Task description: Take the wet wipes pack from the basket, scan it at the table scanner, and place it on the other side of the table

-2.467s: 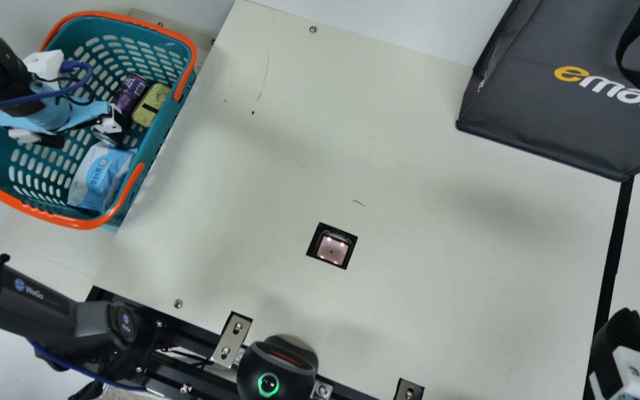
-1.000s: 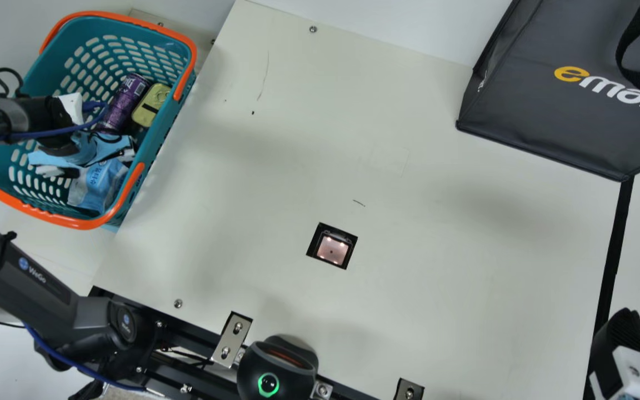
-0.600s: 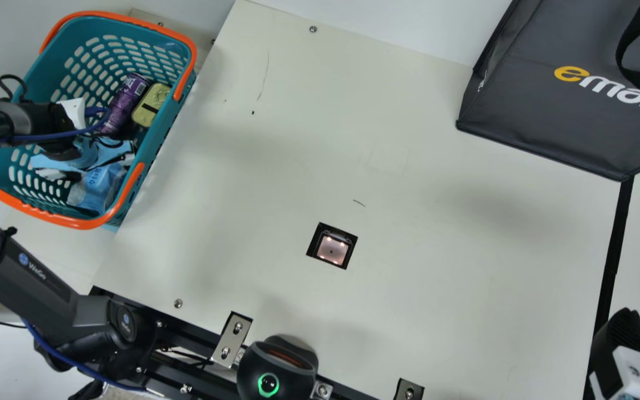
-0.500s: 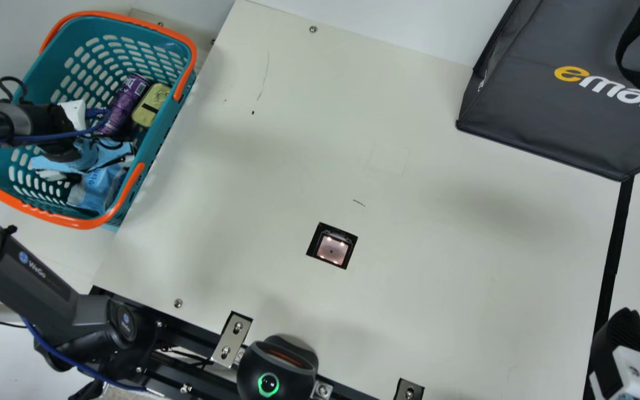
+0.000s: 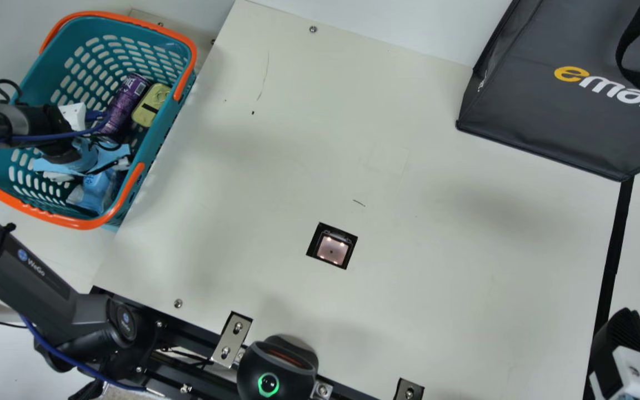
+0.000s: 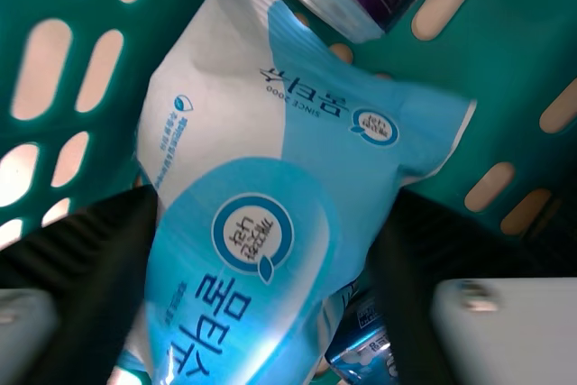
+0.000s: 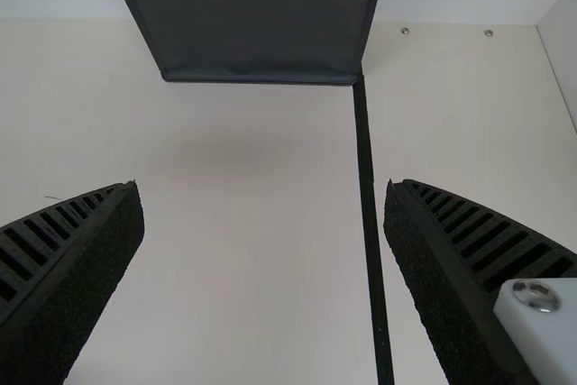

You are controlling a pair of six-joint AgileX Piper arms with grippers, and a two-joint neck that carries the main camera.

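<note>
At the main view's ten o'clock, our left gripper (image 6: 272,200) is closing around the wet wipes pack (image 6: 239,299), not yet clenched; our right gripper (image 7: 262,188) gapes empty

Your wet wipes pack (image 6: 252,178) reads as thin plastic film, crinkled, glossy highlights. Basket (image 5: 169,126): smooth plastic, low sheen. Purple can (image 5: 125,103): shiny bare metal at the end, glossy printed side. Your surface (image 5: 436,266): smooth, mostly matt. Dark bag (image 5: 542,116): looks like coated cloth, soft sheen, woven-looking strap (image 5: 634,50). Brackets (image 5: 231,340): bright metal. Your right fingers (image 5: 625,333): matt, ribbed, inner faces rough and grainy.
</note>
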